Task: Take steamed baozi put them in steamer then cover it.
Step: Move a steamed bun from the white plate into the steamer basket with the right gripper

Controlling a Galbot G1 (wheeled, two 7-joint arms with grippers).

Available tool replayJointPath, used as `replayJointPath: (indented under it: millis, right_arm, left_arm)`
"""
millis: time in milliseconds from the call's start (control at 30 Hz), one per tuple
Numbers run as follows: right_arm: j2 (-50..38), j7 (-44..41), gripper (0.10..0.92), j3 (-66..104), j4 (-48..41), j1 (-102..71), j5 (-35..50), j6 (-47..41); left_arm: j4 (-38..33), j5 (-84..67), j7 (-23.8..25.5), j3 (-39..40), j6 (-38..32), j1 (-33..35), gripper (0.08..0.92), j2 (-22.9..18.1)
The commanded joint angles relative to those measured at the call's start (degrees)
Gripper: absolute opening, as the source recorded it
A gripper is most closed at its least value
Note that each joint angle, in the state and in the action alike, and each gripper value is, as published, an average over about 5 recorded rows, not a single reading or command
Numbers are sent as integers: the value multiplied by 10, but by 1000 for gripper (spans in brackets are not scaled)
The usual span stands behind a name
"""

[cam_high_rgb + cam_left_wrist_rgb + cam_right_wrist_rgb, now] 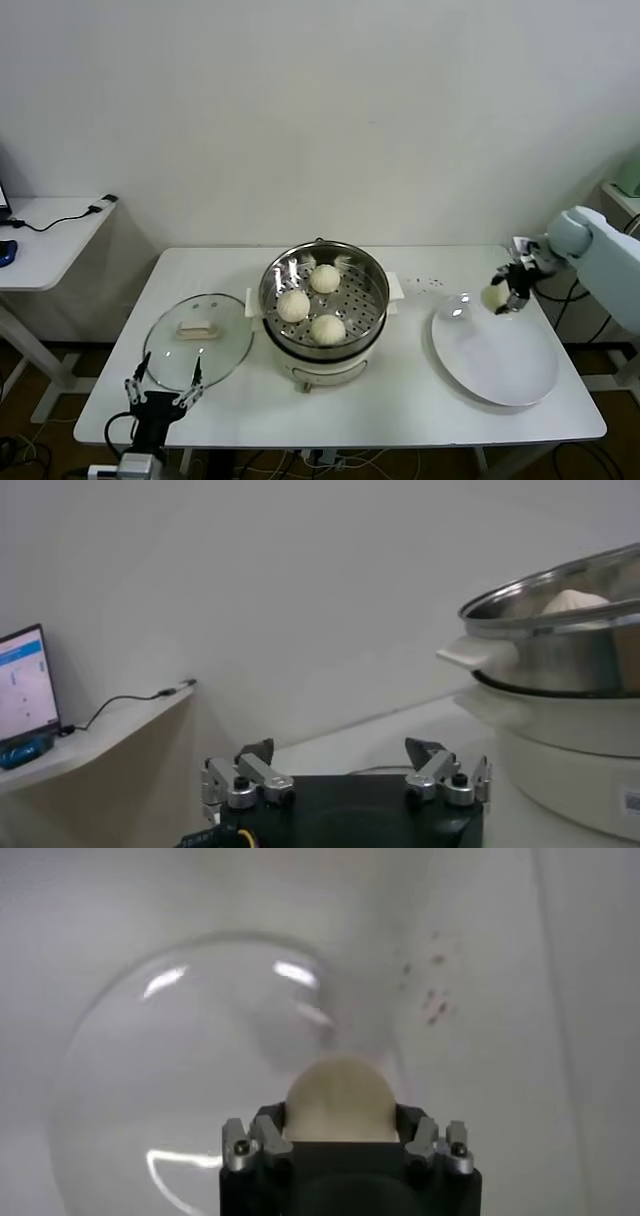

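Observation:
The steamer [372, 300] stands mid-table with three baozi [294, 305] [325, 278] [328, 328] on its perforated floor. My right gripper [500, 296] is shut on the fourth baozi [494, 296] and holds it above the far left rim of the white plate [500, 365]. In the right wrist view the baozi [338, 1098] sits between the jaws over the plate [150, 1088]. The cover [170, 355] lies flat on the table left of the steamer. My left gripper [163, 387] is open and empty, raised at the table's front edge just before the cover; the steamer [560, 670] shows in its wrist view.
A small side desk [45, 235] with a cable stands to the left, with a monitor [22, 685] on it. Some dark specks [428, 283] mark the table between steamer and plate. The wall runs close behind the table.

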Motion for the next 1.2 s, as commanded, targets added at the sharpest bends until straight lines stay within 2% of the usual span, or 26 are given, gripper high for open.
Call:
replayJointPath:
  millis: [33,333,533,867,1200]
  right_arm:
    - [56,27,700,-295,95,260,287,-88]
    - [166,46,701,-422,112,369,429,-107]
    - [230,60,704,-455,120,376,463,-116]
    - [301,106,704,-473,121,318,455,-132]
    - [308,130,704,-488,117,262,429,-135]
  left_arm:
    - [-4,3,0,15,-5,5,823,-2]
    - [1,-3,1,18,-10,4,823,6]
    - [8,-14,1,14,-10,0,823,13]
    - [10,-24,1,10,-9,-7,823,23]
    - [16,-26,1,6,-10,-9,823,28]
